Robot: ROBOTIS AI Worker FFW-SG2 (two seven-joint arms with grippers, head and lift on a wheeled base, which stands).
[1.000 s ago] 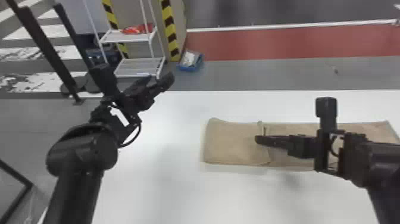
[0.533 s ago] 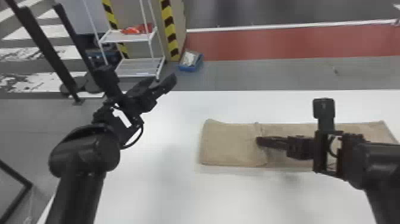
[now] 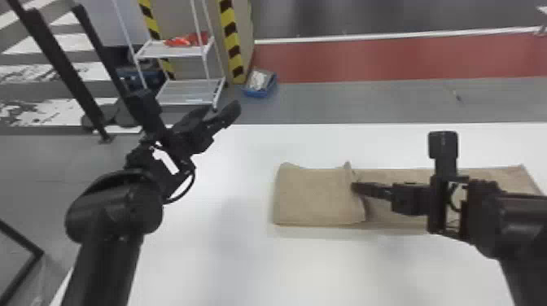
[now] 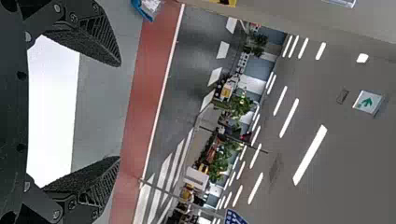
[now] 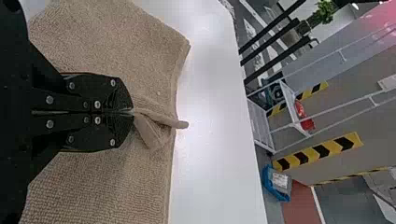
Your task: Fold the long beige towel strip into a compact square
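Note:
In the head view the beige towel (image 3: 317, 197) lies flat on the white table, its left part a folded-over layer whose edge bunches up where my right gripper (image 3: 355, 187) meets it. The right arm lies over the towel's longer right part. In the right wrist view my right gripper (image 5: 132, 112) is shut on a pinched ridge of the towel (image 5: 107, 186). My left gripper (image 3: 224, 114) is held above the table's far left edge, away from the towel. The left wrist view has the left gripper (image 4: 119, 112) open, nothing between its fingers.
The white table (image 3: 252, 264) extends in front of and left of the towel. Beyond its far edge stand a white wire rack (image 3: 179, 49) with red items and a blue bin (image 3: 260, 83) on the floor.
The right gripper has closed in on the fold's edge, and the towel there now bunches and rises slightly. My left gripper has barely moved.

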